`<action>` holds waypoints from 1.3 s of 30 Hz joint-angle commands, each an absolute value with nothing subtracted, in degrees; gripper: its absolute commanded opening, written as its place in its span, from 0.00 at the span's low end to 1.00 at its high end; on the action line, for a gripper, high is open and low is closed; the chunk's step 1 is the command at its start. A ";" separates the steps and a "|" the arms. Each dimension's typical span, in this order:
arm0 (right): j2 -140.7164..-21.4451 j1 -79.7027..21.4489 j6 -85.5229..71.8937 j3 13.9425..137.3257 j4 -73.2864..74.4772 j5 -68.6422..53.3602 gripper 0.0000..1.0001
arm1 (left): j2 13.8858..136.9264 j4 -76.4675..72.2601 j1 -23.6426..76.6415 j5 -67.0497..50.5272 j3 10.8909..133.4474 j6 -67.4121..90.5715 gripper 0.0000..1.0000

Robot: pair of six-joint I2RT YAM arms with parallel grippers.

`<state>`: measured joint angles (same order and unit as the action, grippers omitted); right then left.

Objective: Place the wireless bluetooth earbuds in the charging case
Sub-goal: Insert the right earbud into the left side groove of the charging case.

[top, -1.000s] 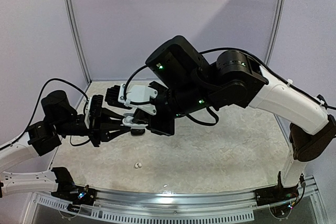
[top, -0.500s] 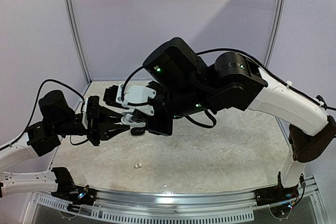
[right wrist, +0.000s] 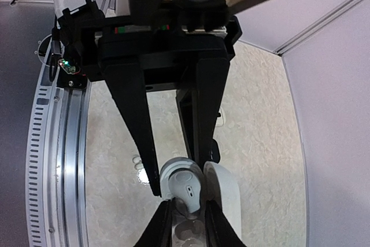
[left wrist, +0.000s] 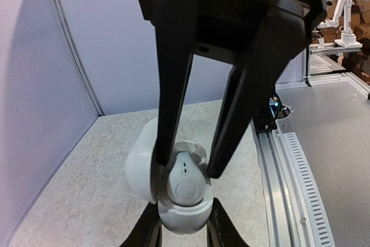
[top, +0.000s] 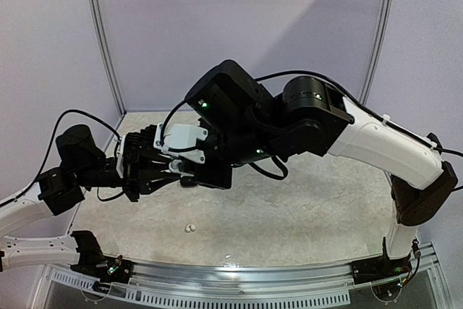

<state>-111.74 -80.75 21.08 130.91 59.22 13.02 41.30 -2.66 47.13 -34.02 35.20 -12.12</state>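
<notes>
Above the pale, stone-patterned table [top: 311,208], closed in by lilac walls [top: 239,27] and a metal rail [top: 275,273] in front, the left gripper [left wrist: 185,205] pinches the white charging case [left wrist: 180,221], lid open. The right gripper [left wrist: 186,170] has its jaws around an earbud in the same case from the opposite side. White earbuds [top: 190,229] lie on the table near the rail.

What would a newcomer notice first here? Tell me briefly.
Above the speckled beige table, two black grippers meet tip to tip. The left gripper holds an open, rounded white plastic charging case, and the right gripper flanks a white pebble-like earbud seated in it. Tiny white loose buds lie near the front rail.
</notes>
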 commanded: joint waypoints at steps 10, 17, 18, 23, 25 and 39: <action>-113.74 -81.39 19.99 133.27 58.96 14.55 0.26 | 41.27 -2.04 48.08 -32.55 36.68 -9.24 0.00; -111.04 -81.40 18.92 131.49 56.69 13.71 0.27 | 40.87 -1.82 48.08 -32.43 36.46 -8.64 0.00; -110.80 -81.44 18.75 131.44 56.51 13.71 0.27 | 40.79 -1.69 48.08 -32.41 36.47 -8.76 0.00; -109.46 -81.36 17.94 130.39 55.93 13.49 0.24 | 40.56 -1.32 48.08 -32.69 36.47 -8.76 0.00; -108.81 -81.42 17.72 129.74 55.77 13.30 0.21 | 40.54 -1.25 48.08 -32.78 36.39 -8.76 0.00; -109.81 -81.39 19.19 128.23 55.17 11.08 0.09 | 40.82 -1.38 48.16 -33.38 36.68 -8.90 0.00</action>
<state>-110.08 -81.06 18.55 128.68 55.64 12.53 40.88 -1.78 47.24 -32.67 35.29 -9.17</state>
